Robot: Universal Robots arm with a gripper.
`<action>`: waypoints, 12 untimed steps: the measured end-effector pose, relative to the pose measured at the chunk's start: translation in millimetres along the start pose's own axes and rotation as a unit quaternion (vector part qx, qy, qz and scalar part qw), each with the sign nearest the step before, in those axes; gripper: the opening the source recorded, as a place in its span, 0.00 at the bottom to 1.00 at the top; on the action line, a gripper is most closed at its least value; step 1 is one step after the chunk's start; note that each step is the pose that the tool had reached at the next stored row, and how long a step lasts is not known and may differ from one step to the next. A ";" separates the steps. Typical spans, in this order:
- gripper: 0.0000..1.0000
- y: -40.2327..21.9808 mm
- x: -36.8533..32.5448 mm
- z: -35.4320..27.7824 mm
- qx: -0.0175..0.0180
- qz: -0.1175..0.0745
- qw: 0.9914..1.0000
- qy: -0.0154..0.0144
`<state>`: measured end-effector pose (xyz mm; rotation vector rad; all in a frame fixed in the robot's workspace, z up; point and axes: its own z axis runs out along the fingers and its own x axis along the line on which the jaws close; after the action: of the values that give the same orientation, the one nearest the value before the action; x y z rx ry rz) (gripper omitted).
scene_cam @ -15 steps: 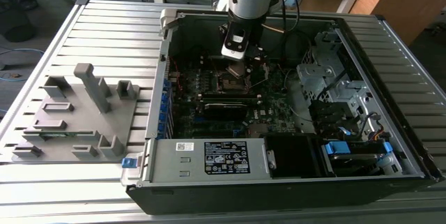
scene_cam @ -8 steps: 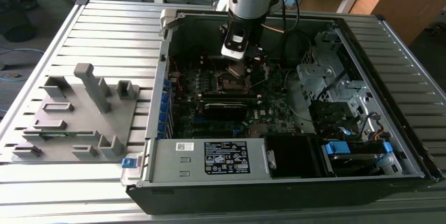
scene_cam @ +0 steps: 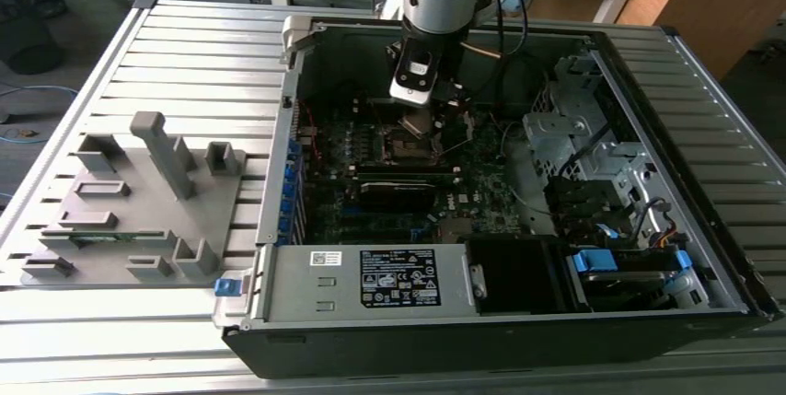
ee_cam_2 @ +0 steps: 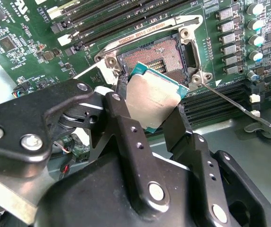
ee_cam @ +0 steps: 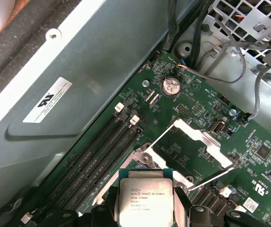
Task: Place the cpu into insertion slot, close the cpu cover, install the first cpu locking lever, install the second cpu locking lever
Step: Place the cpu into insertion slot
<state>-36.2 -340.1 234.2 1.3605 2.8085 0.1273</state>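
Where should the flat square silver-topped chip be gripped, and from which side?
By two opposite thin edges, coming from its metal-top side, as the tool grips the flat square silver-topped chip now. It is a thin plate, so the edges probably give the only purchase.

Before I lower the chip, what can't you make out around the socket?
- Second wrist view: the cpu, held in the tool, hides the near corner of the insertion slot.
- First wrist view: the cpu's lower part is cut off by the picture's edge and the tool.
- Exterior view: too small to judge the gap between cpu and slot.
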 end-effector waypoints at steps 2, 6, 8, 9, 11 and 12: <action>0.54 0.0 0.0 0.0 0.000 0.000 1.000 0.000; 0.54 0.0 0.0 0.0 0.000 0.002 1.000 0.000; 0.54 0.0 0.0 0.1 0.000 0.005 1.000 0.000; 0.54 0.0 0.0 0.1 0.000 0.008 1.000 -0.001; 0.54 0.0 0.0 0.3 0.000 0.021 1.000 -0.002; 0.54 0.0 0.0 0.3 -0.001 0.029 1.000 -0.002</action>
<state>-36.2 -340.1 233.8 1.4406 2.7657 0.1265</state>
